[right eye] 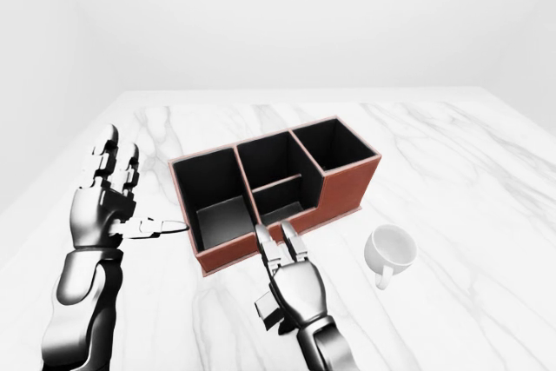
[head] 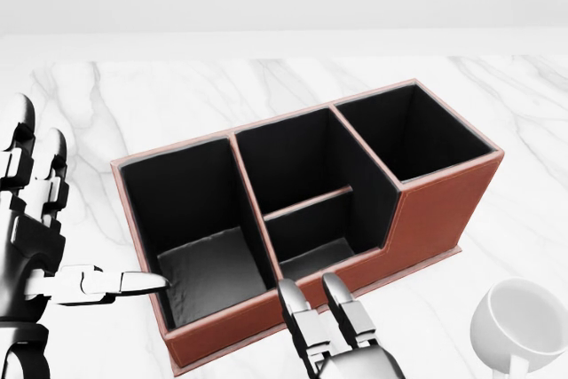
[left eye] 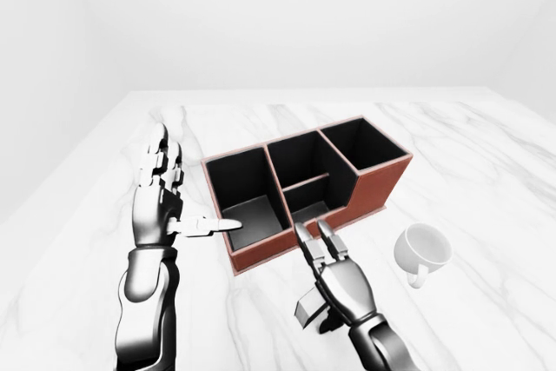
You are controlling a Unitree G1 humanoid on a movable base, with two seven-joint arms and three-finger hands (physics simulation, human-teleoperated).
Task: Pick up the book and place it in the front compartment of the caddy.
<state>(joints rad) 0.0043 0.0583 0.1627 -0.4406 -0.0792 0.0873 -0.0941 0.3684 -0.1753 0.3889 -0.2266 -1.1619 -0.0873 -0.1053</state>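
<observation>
Left-eye view, right hand [left eye: 340, 277]: lowest in the frame, fingers stretched out and spread, tips near the caddy's lower wall, gripping nothing.
Left hand [left eye: 158, 197]: at the left, open, fingers pointing up, thumb [left eye: 208, 225] held sideways with its tip at the caddy's left wall.
Mug [left eye: 423, 250]: white, standing upright on the marble table [left eye: 486, 171], right of the right hand and apart from the caddy.
Caddy [head: 435, 210]: red-brown outside, black inside, set at a slant; in the head view one large compartment at left, a split middle one, a taller one at upper right.
Book: partly seen beneath the right hand in both eye views.
</observation>
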